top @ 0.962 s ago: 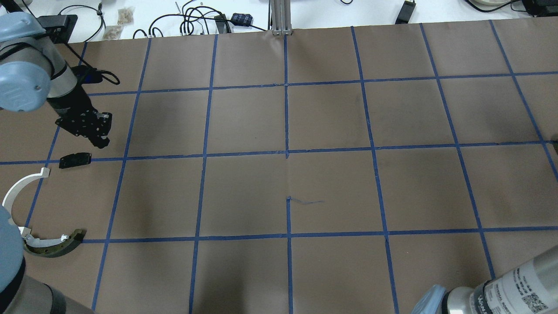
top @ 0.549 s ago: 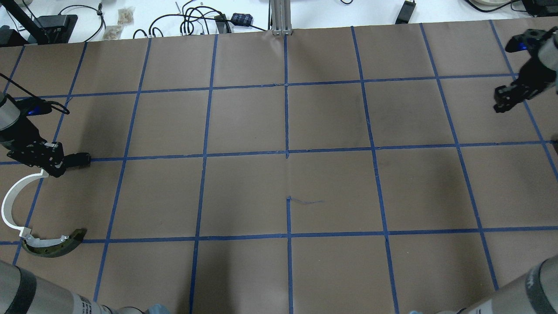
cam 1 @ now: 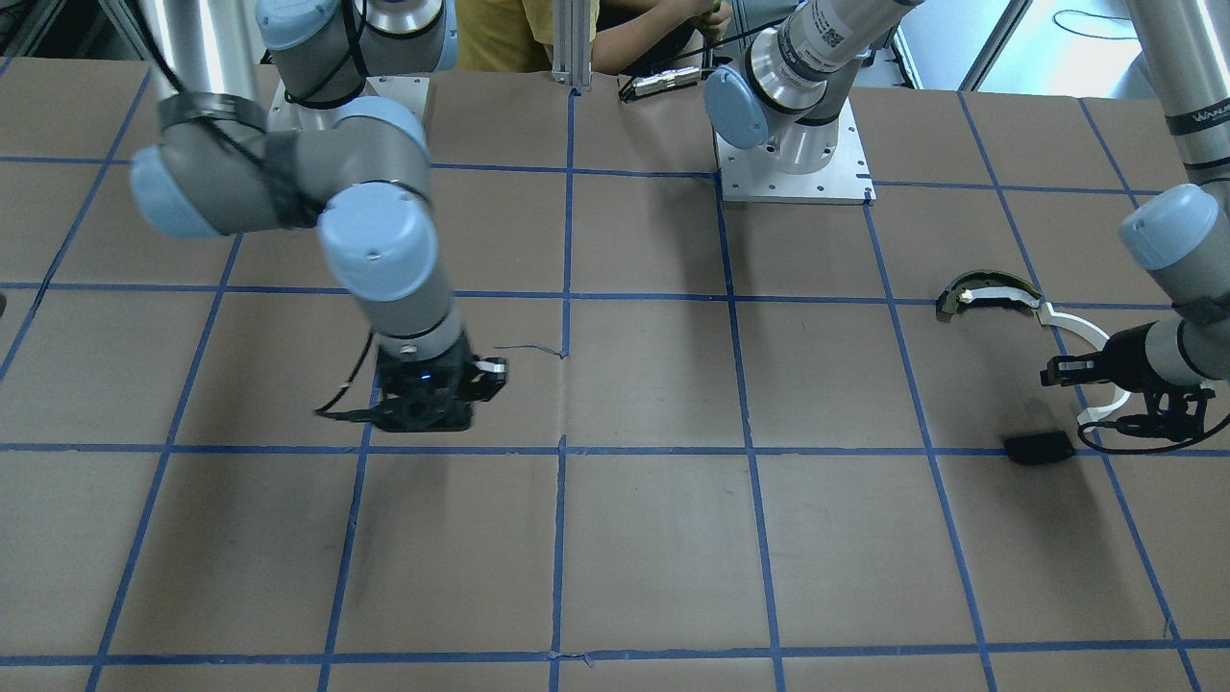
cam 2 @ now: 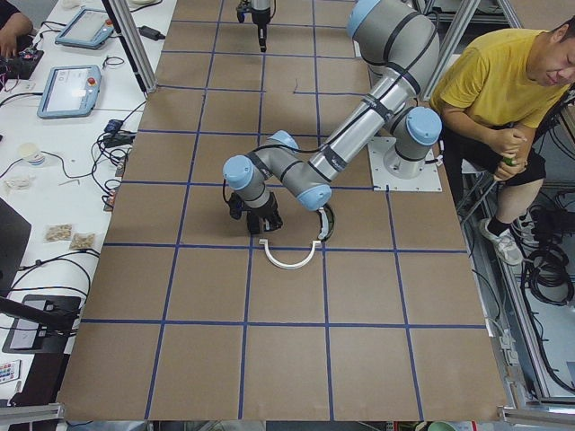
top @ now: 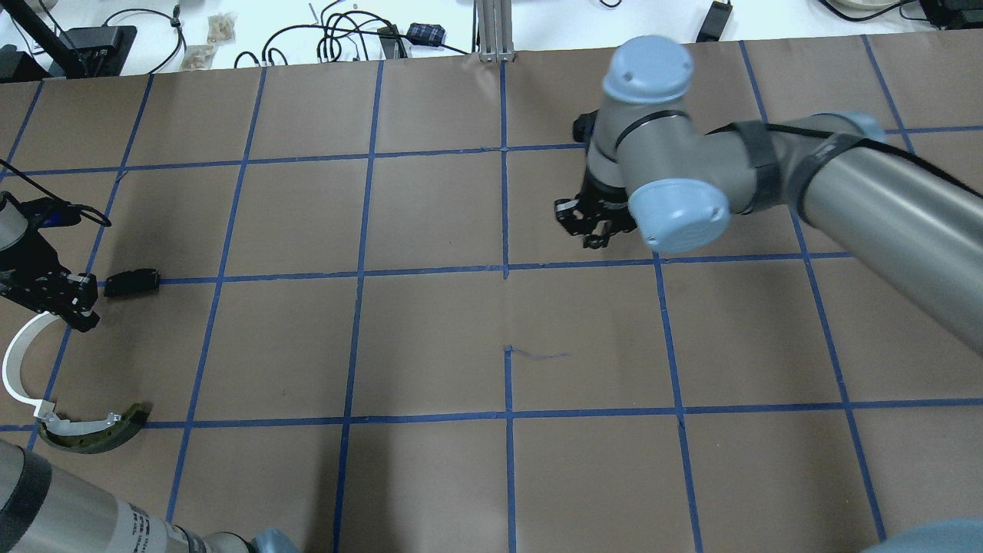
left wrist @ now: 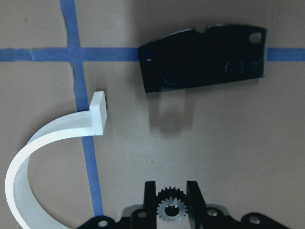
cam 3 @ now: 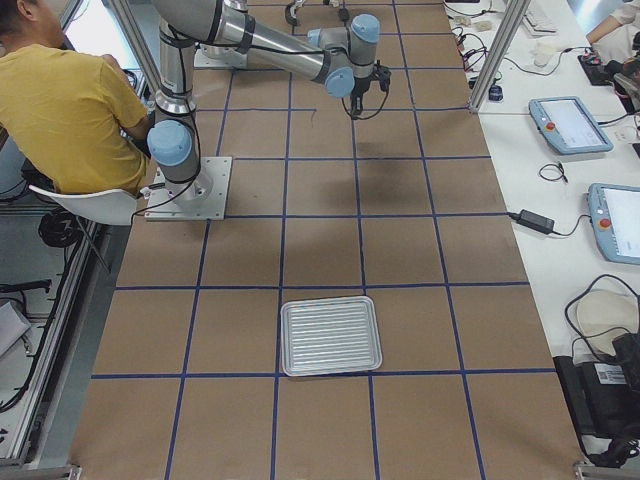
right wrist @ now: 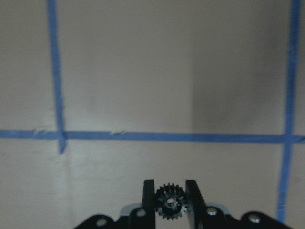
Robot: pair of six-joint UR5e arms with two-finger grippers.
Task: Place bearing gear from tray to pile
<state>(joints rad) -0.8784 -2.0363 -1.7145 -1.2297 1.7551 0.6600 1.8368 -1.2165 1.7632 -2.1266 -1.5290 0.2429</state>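
**Grippers**
- Black two-finger left gripper [left wrist: 170,184]: the fingers stand a narrow gap apart. A small toothed wheel with a pale hub [left wrist: 171,210] fills that gap. It touches both fingers and sits back from the tips, against the gripper body. I cannot tell whether it is a clamped part or part of the gripper's own works.
- Black two-finger right gripper [right wrist: 170,182]: same narrow gap, filled by a small black toothed wheel [right wrist: 170,202]. Same doubt.
- Bearing gear: it may be one of these two wheels, but I cannot tell which.

**Positions**
- In the overhead view the left gripper is at the 9 o'clock edge of the brown paper table with its blue tape grid [top: 430,338], over the pile [top: 46,415].
- In the left wrist view the flat black rectangular plate [left wrist: 202,59] lies at 1 o'clock of the gripper, apart from it. The white curved plastic strip [left wrist: 71,130] lies at 10 o'clock.
- The dark curved piece with a yellowish edge [top: 96,434] touches the strip's 6 o'clock end.
- The right gripper hangs over bare paper just 1 o'clock of the table's centre, well apart from the pile.
- In the right side view the ridged silver metal tray [cam 3: 330,335] lies at 6 o'clock, well apart from both grippers.

**Writing**
- The grey arm tube [cam 1: 1196,96] at the front view's 3 o'clock edge carries lettering that starts "WAN"; the rest is unreadable.
- The printed label on the arm link [cam 1: 826,34] at 12 o'clock is too small to read.
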